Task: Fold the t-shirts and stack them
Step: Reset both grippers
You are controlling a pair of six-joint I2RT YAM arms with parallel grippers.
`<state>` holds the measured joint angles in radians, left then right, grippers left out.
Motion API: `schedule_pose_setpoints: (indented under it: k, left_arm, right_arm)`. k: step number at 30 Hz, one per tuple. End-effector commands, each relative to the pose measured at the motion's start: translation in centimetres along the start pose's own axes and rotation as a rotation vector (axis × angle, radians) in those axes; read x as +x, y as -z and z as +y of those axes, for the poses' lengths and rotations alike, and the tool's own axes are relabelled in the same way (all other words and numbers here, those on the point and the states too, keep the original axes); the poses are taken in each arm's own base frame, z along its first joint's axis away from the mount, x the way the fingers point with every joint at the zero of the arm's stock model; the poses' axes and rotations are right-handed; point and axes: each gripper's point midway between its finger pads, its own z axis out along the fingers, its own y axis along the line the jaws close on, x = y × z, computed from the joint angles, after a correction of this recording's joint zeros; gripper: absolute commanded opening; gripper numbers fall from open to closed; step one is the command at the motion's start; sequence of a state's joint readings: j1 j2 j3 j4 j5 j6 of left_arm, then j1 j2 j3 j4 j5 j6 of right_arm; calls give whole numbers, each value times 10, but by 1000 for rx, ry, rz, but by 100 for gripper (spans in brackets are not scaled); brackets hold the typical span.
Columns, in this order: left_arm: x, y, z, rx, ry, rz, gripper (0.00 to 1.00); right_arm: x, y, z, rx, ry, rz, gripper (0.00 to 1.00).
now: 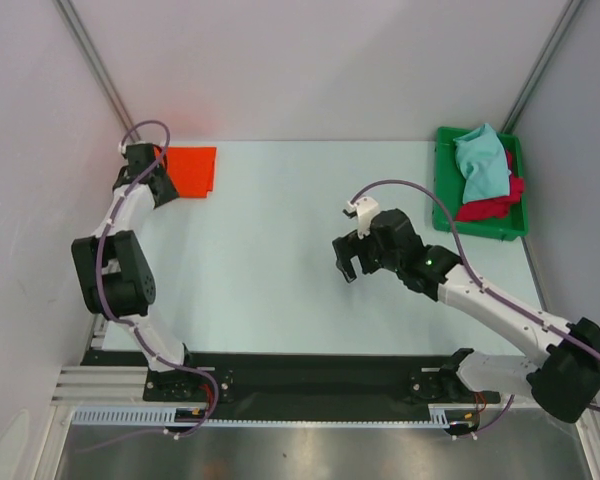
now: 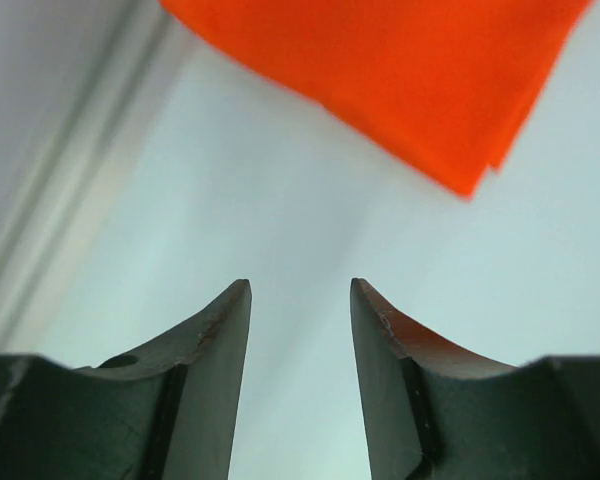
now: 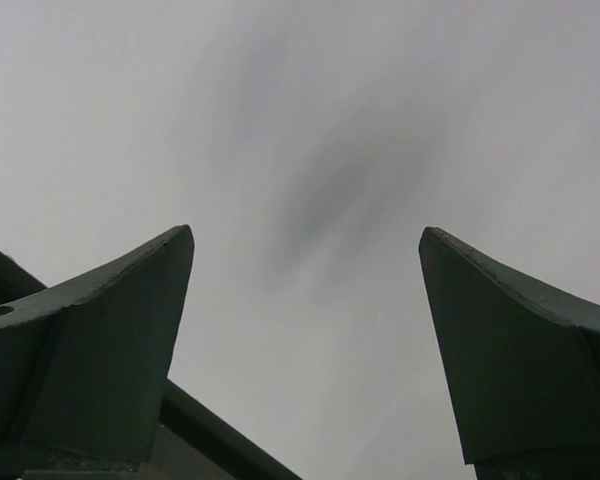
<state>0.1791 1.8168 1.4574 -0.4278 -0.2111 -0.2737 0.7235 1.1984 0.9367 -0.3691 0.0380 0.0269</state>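
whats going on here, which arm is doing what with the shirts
Neither arm holds anything. The left gripper is open beside the folded orange t-shirt at the far left corner of the table. The right gripper hangs open over mid-table. The teal t-shirt lies crumpled on the red t-shirt in the green tray, far right.

The orange t-shirt (image 1: 190, 170) is bright orange all over, with no pattern. The teal t-shirt (image 1: 482, 163) is a soft, light blue-green. The red t-shirt (image 1: 490, 206) is deep red. Both are plain too. The tray (image 1: 441, 190) is bright green. The bench (image 1: 270, 220) is very pale blue-green. The left gripper (image 2: 298, 285) and right gripper (image 3: 305, 235) are dark, almost black. The arms (image 1: 120, 215) are white and black, with purple cables (image 1: 405, 183).
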Motion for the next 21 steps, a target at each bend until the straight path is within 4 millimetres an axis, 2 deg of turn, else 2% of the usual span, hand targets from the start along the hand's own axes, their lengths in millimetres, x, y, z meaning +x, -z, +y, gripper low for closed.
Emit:
schedule_pose_setpoints:
  k: [1,2,3,4,5,6,7,8,9,10,11,13,14,15,16,17,18,19,20,21]
  left_arm:
    - [7,47,-27,202,106,-15,50]
    - [11,59,-43,302,118,-10,52]
    - [33,62,-47,342,131,39,53]
    - [34,79,-57,407,159,33,54]
    - [40,88,-68,477,166,35,55]
    - [74,95,-78,558,173,113,57]
    - [87,108,-91,632,201,143,58]
    - [85,127,-99,707,209,100,59]
    - [123,136,-102,767,223,181,59]
    - [121,160,-113,857,237,129,60]
    - [156,164,-108,866,250,189,61]
    - [185,187,-115,963,240,250,61]
    - [192,202,-114,1005,225,243,62]
    - [217,202,-107,1005,234,292,62]
    - [236,223,-114,1090,223,361,62]
    - [236,235,-118,1167,224,336,64]
    - [252,245,-114,1206,281,384,67]
    - [249,265,-119,1323,252,350,73]
    - [264,269,-116,1346,269,379,75]
    - [263,284,-116,1396,305,395,77]
  right_arm:
    - [-12,12,-6,26,-101,-105,100]
    - [-14,14,-6,21,-129,-128,100]
    - [-2,14,-8,27,-183,-117,100]
    - [-4,21,-8,22,-224,-151,100]
    - [-3,25,-10,17,-268,-179,100]
    - [13,23,-13,23,-372,-163,100]
    - [14,33,-15,11,-418,-202,100]
    - [16,36,-12,-23,-463,-229,100]
    - [21,39,-14,-29,-528,-244,100]
    - [35,44,-20,-31,-637,-284,100]
    - [41,47,-16,-67,-696,-297,100]
    - [49,54,-19,-103,-869,-358,100]
    - [63,59,-16,-137,-912,-397,100]
    - [67,62,-17,-150,-957,-426,100]
    - [74,64,-16,-158,-1009,-433,100]
    - [75,72,-17,-191,-1068,-510,100]
    - [77,75,-18,-202,-1094,-530,100]
    - [84,72,-17,-200,-1115,-514,100]
    - [86,69,-14,-203,-1105,-484,100]
    - [95,60,-13,-179,-1119,-423,100]
